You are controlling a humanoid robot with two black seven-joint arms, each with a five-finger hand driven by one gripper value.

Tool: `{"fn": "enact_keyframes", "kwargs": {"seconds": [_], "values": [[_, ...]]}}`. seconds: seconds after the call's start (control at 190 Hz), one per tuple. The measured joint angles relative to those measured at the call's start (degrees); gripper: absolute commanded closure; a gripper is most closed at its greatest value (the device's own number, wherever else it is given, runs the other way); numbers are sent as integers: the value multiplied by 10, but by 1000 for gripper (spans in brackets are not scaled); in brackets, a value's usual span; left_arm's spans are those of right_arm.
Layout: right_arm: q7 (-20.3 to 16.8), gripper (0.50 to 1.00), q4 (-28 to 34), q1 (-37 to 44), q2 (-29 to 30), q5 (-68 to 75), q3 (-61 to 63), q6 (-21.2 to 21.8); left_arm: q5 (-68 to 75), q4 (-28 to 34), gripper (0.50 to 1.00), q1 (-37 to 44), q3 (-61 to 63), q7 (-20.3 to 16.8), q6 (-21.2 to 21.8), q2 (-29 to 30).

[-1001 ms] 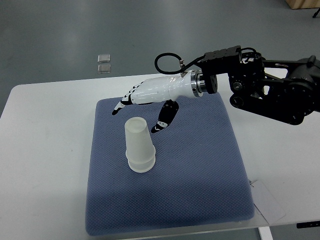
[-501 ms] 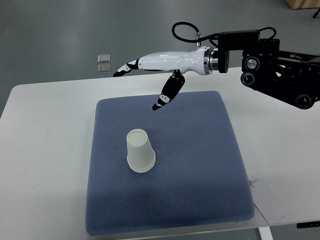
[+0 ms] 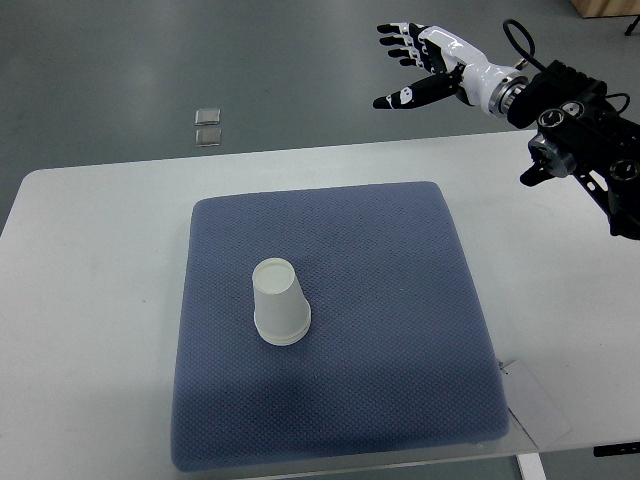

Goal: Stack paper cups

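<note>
A stack of white paper cups (image 3: 278, 302) stands upside down on the blue mat (image 3: 400, 300), left of its middle. My right hand (image 3: 405, 62) is high up at the top right, beyond the table's far edge, fingers spread and holding nothing. Its black arm (image 3: 585, 140) comes in from the right edge. It is far from the cups. The left arm does not show.
The mat lies on a white table (image 3: 90, 300). A white card (image 3: 535, 405) sits at the mat's front right corner. Two small clear squares (image 3: 208, 126) lie on the grey floor past the table's far edge.
My right hand has drawn back from over the mat, rising and swinging to the upper right, away from the cups. The cup stack stays put.
</note>
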Motion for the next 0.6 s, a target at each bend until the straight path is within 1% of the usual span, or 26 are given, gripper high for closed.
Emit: {"fn": "enact_keyframes", "kwargs": {"seconds": [0.132,0.253,0.369,0.516,0.532,0.558,0.601], "values": [[-4,589,-29,-42,19,18,50,-4,0,0,500,0,0,0,0,0],[-22,587,-49,-69,44,20,99,-9,0,0,500,0,0,0,0,0],[-34,589,-73,-83,59,21,137,-14,0,0,500,0,0,0,0,0],[-37,587,-93,-96,75,34,153,-16,0,0,500,0,0,0,0,0],[-37,585,-94,-97,76,36,153,-15,0,0,500,0,0,0,0,0],[-37,566,-95,-100,78,40,154,-15,0,0,500,0,0,0,0,0],[-37,566,-96,-104,81,46,154,-15,0,0,500,0,0,0,0,0]]}}
